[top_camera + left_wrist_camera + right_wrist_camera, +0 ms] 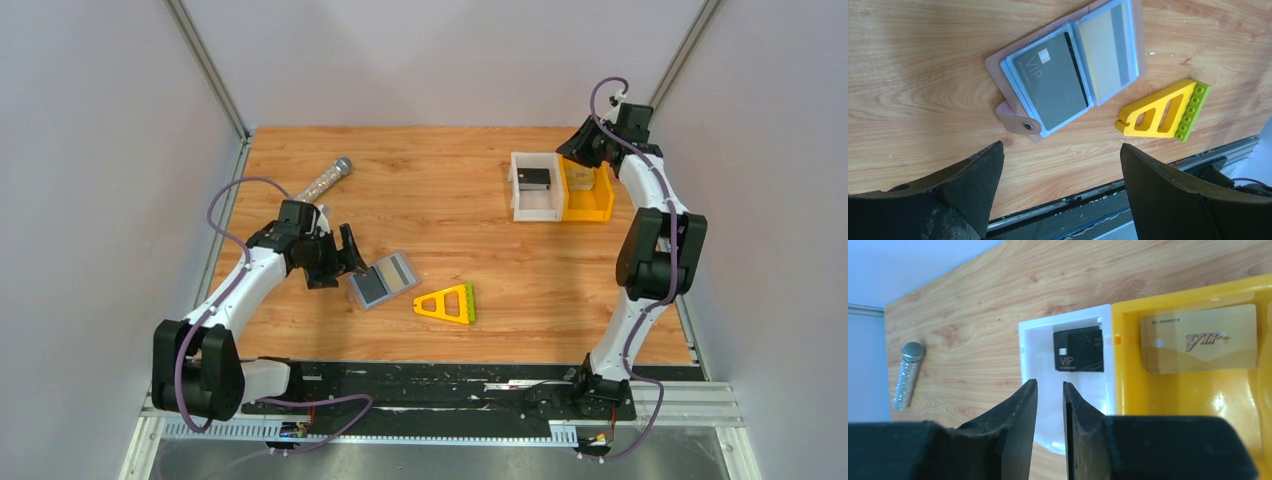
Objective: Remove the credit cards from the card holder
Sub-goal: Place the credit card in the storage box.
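Observation:
The card holder [383, 281] lies open on the wood, pink-brown outside with clear blue sleeves [1068, 75]. A grey VIP credit card [1050, 90] sits in one sleeve and a tan one [1108, 50] in the other. My left gripper [1062, 155] hovers just left of the holder [352, 262], open wide and empty. My right gripper [1050, 385] hangs over the bins [572, 155], its jaws a narrow gap apart with nothing between them. A black VIP card [1079, 355] lies in the white bin [1033, 340]. A gold VIP card [1198, 338] lies in the yellow bin [1198, 405].
A yellow-and-green triangular frame [447, 303] lies just right of the holder, also in the left wrist view [1163, 112]. A glittery silver cylinder [327, 178] rests at the back left. The white bin [520, 200] and yellow bin [600, 205] stand side by side at the back right.

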`<state>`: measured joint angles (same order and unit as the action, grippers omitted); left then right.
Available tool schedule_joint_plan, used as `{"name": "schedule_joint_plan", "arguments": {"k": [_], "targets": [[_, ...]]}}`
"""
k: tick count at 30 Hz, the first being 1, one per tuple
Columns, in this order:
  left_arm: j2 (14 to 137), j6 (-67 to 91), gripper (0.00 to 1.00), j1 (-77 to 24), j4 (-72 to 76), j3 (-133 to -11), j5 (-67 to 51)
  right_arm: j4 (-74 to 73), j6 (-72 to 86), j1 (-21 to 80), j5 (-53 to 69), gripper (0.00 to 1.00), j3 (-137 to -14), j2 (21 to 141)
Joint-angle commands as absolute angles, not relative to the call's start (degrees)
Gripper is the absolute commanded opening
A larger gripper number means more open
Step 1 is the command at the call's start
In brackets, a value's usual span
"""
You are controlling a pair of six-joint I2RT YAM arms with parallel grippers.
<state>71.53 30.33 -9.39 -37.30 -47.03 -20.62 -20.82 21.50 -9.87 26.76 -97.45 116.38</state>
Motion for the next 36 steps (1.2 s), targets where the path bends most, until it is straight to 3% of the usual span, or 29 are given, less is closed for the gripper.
{"name": "schedule_joint_plan", "arguments": {"k": [1,12,19,21,23,29,31,36], "targets": [[71.76,31.61,0.92,-9.58,-34.76,-45.76,-18.34,-21.2,25.76,-9.35,24.58,0.27,-92.69,107.22],[73.8,34.11,0.83,-9.53,-29.58,-39.88,-15.4,-21.97,28.8,-2.53,25.63,0.28,-75.39,93.06],[75.76,34.22,0.72,-9.58,-24.31,-37.86,-16.96,-20.32,29.56,13.59,25.65,0.29,-67.42,88.35],[75.95,34.06,0.61,-9.54,-23.83,-37.81,-16.94,-18.2,30.56,19.25,25.04,0.3,-66.59,88.82],[75.82,33.96,0.4,-9.59,-23.89,-37.84,-16.61,-15.91,31.52,24.39,24.74,0.3,-66.64,90.18],[75.83,33.24,0.05,-9.52,-24.19,-38.13,-15.87,-12.04,33.07,35.54,24.16,0.31,-71.87,98.51],[75.97,33.17,0.0,-9.54,-24.29,-38.14,-15.72,-11.47,33.6,37.77,24.2,0.32,-73.65,101.9],[76.02,33.01,0.0,-9.53,-24.72,-38.1,-15.03,-9.27,34.74,41.78,25.96,0.32,-76.87,109.56]]}}
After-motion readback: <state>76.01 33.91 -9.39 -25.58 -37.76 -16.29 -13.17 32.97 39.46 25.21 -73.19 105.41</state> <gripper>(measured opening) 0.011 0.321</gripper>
